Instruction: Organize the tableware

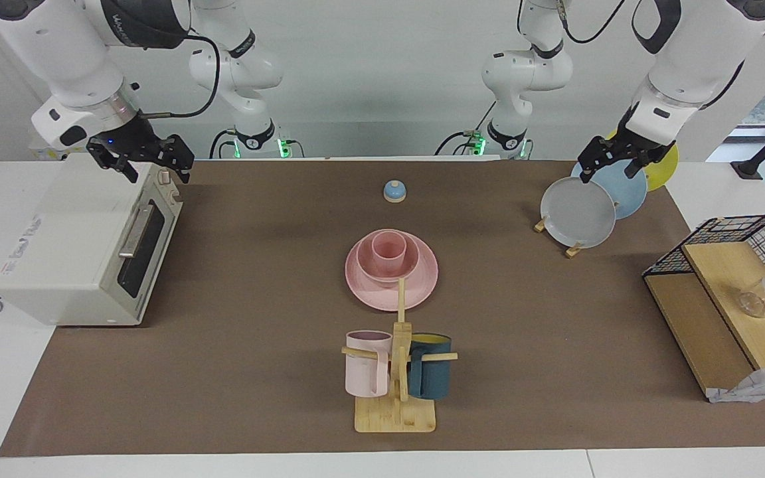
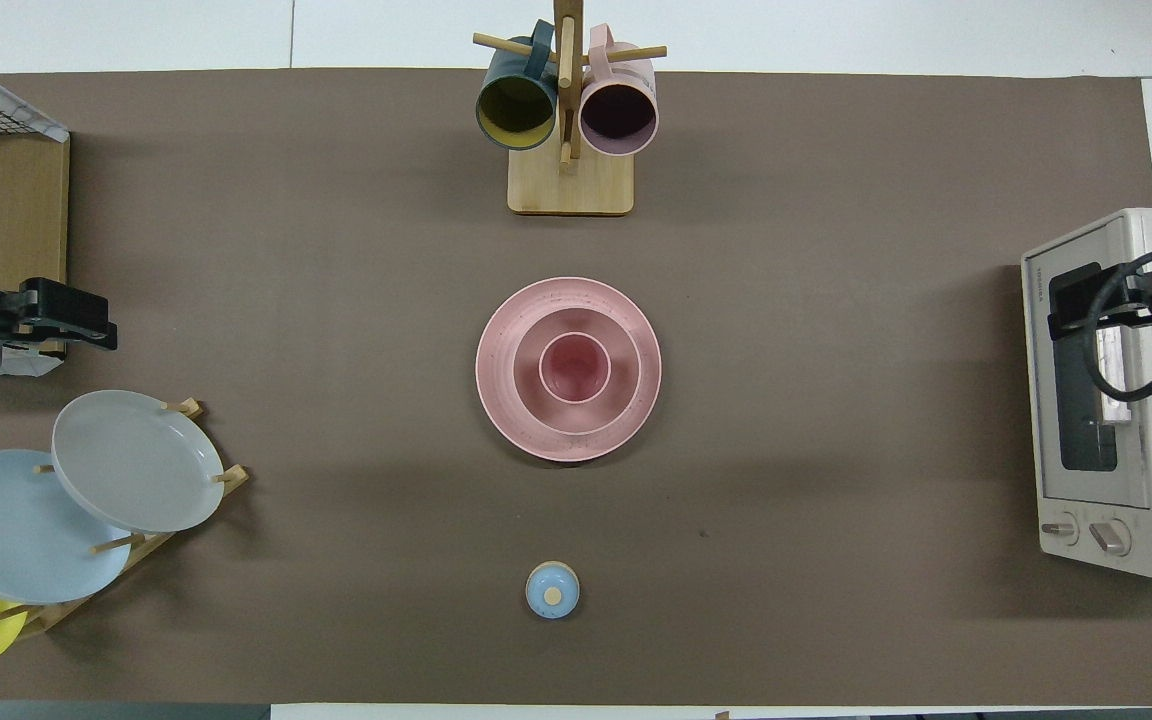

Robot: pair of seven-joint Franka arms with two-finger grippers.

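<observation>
the left tool point(image 1: 615, 161) hangs over the plate rack at the left arm's end of the bench point(image 1: 236, 398), and its fingers stand wide open; it holds nothing we can see. the right tool point(image 1: 147, 162) hangs over the white toaster oven point(image 1: 77, 252) at the right arm's end, its fingers spread apart and empty.

nearest the robots we see a small blue bell point(image 1: 394, 191) on the brown mat. at the left arm's end the rack carries a grey plate point(image 1: 576, 212), a blue plate point(image 1: 625, 192) and a yellow plate point(image 1: 665, 169), all leaning on edge.

farther out, at the middle of the bench, lies the pink plate point(image 1: 422, 282), flat, with the pink bowl point(image 1: 362, 262) standing on it and the pink cup point(image 1: 389, 252) upright inside the bowl, the three nested.

farther still stands a wooden mug tree point(image 1: 396, 411), a pale pink mug point(image 1: 368, 372) and a dark teal mug point(image 1: 430, 375) hung on its pegs. a wire basket with wooden boards point(image 1: 721, 292) sits at the left arm's end.
</observation>
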